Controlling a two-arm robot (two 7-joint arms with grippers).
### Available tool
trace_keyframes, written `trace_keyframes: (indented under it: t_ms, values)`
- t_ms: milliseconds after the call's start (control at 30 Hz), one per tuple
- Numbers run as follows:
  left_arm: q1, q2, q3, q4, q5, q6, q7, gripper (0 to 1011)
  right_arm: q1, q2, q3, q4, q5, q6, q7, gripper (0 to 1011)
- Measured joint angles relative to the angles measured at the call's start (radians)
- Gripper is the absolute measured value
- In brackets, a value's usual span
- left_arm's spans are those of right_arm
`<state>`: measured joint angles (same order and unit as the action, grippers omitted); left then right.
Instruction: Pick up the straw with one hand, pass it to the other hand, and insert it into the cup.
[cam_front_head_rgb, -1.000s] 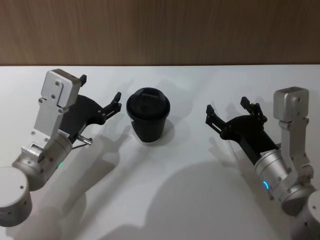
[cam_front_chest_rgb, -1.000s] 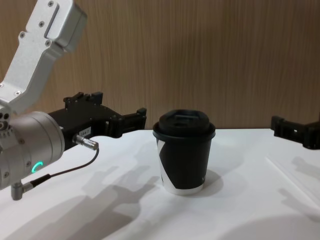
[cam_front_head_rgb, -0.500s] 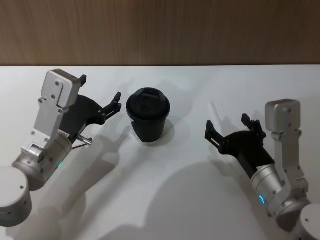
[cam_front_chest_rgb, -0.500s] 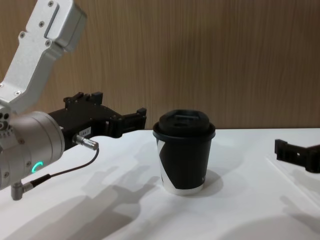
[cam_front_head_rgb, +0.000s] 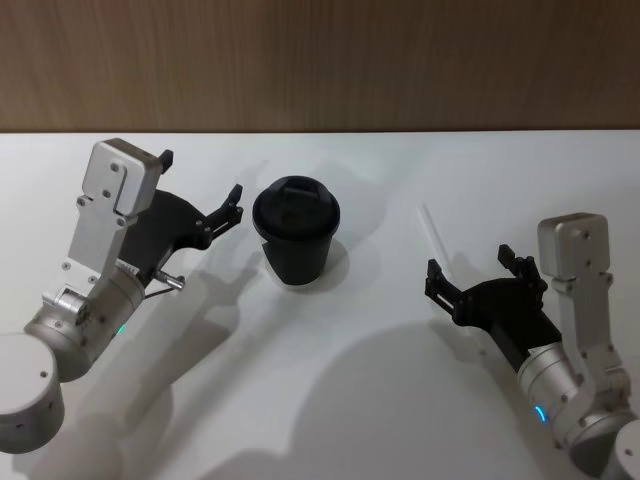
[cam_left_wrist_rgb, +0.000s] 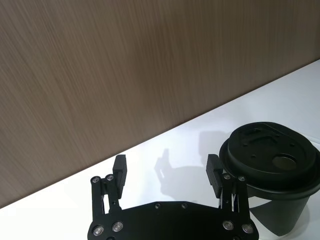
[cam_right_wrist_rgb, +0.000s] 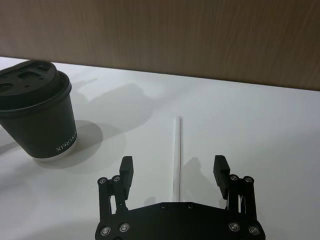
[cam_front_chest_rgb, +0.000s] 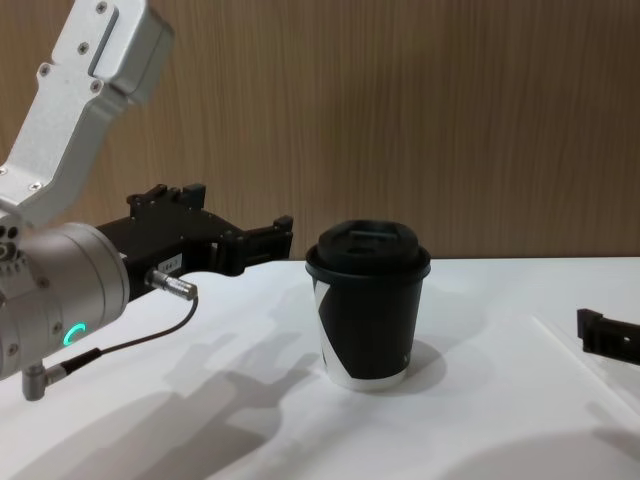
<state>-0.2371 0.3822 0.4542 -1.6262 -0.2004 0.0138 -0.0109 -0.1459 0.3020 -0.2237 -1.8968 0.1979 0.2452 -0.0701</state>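
Your right gripper (cam_front_head_rgb: 470, 265) hangs wide open and empty at the near end of the straw (cam_front_head_rgb: 432, 235). The straw is thin and white, lying flat on the table (cam_front_head_rgb: 330, 400) with its long axis pointing away toward the wall, right of the cup (cam_front_head_rgb: 296, 235). Your left gripper (cam_front_head_rgb: 203, 175) is open and empty left of the cup.

Reads "XPRO…" in small white letters, low on the side of the cup (cam_right_wrist_rgb: 36, 112), right wrist view. Trailing letters too small to make out. White angular patch on same cup: no legible characters.
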Motion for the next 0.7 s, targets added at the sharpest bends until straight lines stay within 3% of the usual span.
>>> trace_keyframes:
  t_ms: [700]
  values:
    - [0.000,0.000,0.000,0.000,0.000,0.000,0.000,1003,0.019,0.028,0.039,0.056,0.028,0.004,0.089,1001]
